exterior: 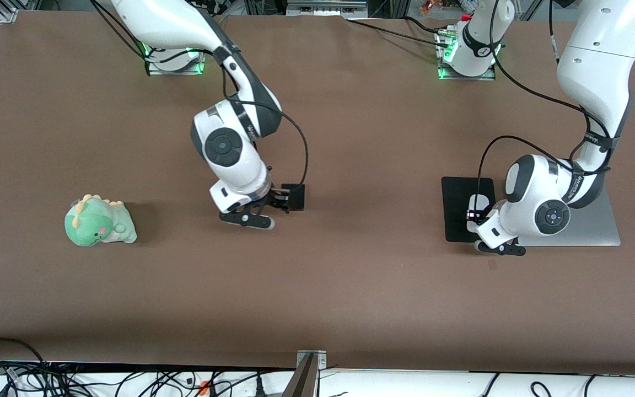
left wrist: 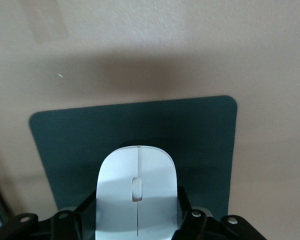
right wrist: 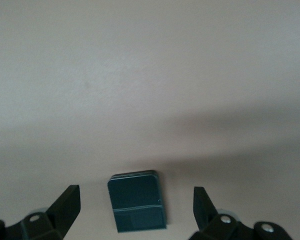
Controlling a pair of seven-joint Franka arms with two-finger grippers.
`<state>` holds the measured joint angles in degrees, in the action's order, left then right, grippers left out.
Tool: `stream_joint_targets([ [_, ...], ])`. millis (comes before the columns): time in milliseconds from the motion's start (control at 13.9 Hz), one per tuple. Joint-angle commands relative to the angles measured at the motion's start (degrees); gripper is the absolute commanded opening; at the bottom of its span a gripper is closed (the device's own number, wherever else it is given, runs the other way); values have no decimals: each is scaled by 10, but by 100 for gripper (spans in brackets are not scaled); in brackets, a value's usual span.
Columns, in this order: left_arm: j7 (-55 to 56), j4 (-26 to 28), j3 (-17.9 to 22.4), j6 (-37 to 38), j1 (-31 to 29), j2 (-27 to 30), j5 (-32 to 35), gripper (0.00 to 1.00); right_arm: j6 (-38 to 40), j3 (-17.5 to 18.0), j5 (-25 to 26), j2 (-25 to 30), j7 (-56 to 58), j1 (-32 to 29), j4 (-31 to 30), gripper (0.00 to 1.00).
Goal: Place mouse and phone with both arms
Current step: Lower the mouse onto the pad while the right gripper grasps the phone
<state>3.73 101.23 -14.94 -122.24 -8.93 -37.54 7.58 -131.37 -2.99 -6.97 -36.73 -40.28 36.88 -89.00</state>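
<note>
Below, your left gripper (left wrist: 137, 220) clasps the mouse (left wrist: 137, 192) over the black mat (exterior: 463, 207) at 3 o'clock on the table (exterior: 350, 286). Your right gripper (right wrist: 137, 202), fingers spread, straddles the phone (right wrist: 137, 201) at centre; a plush dinosaur (exterior: 98, 221) lies at 9 o'clock.

We see two glossy white jointed arms (exterior: 229, 149) with dark grey joint caps, black cables looped alongside, green lights at the bases, and black grippers (exterior: 265, 212) bearing what may be small silver screws.
</note>
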Motion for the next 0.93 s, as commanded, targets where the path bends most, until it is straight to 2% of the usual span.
stream_joint_targets([
  [0,-14,29,-6,-23,-3,16,-12,22,-65,-6,-11,-7,-5,35,-41,100],
  [72,-13,29,-6,-24,-3,14,-12,24,-80,-8,-10,-15,-5,46,-50,100],
  [144,-14,32,-6,-30,-2,13,-12,30,-94,-9,-7,-19,-5,50,-61,100],
  [216,-14,41,-6,-36,-2,16,-12,41,-111,-9,-3,-19,-4,56,-73,100],
  [287,-7,42,-6,-34,-2,19,-12,63,-127,-10,-2,-24,-1,58,-85,100],
  [359,-5,41,-6,-32,-1,20,-12,100,-139,-11,2,-25,2,58,-99,100],
  [575,-5,35,-6,-28,-1,36,-12,100,-167,-11,12,-27,2,69,-120,100],
  [719,-7,34,-5,-24,-1,71,-12,100,-187,-11,13,-33,1,73,-129,100],
  [862,-8,-1,-6,24,-1,102,-10,100,-210,-14,14,-47,0,84,-130,100],
])
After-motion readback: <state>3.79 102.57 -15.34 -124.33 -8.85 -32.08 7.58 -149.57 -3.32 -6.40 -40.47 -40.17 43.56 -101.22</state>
